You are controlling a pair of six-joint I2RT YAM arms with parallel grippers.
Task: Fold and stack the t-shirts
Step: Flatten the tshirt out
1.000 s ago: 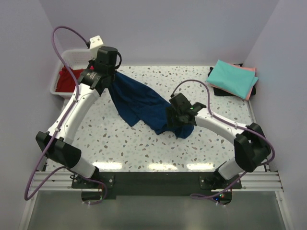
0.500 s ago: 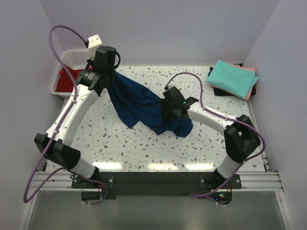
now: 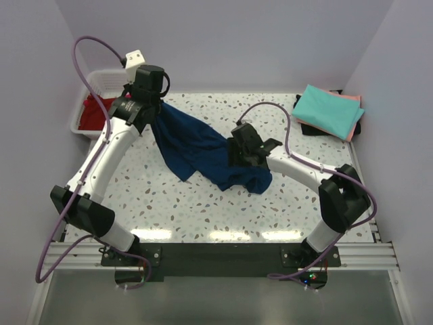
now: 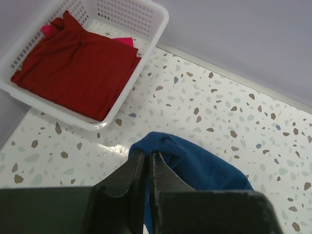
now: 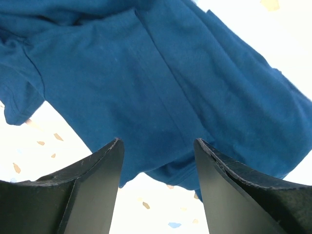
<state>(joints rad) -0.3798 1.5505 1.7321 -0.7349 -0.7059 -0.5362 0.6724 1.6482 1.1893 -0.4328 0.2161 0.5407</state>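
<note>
A navy blue t-shirt [image 3: 196, 145] hangs stretched across the table from back left down to the middle. My left gripper [image 4: 147, 155] is shut on a bunched corner of the navy blue t-shirt [image 4: 195, 163], holding it up near the basket. My right gripper [image 5: 158, 144] stands open just over the navy blue t-shirt's [image 5: 161, 83] lower edge, with nothing between its fingers. In the top view my right gripper [image 3: 237, 154] sits over the cloth's low end. A red t-shirt [image 4: 75, 68] lies in the white basket [image 4: 146, 36]. Folded teal and salmon-pink t-shirts [image 3: 328, 112] are stacked at the back right.
The white basket [image 3: 101, 81] stands at the back left corner, against the wall. A dark cloth [image 3: 311, 127] peeks from under the folded stack. Purple walls close in on three sides of the speckled table [image 3: 203, 210].
My right arm has swung left along the shirt's low end and its jaws have narrowed somewhat. The left arm holds still with the shirt.
</note>
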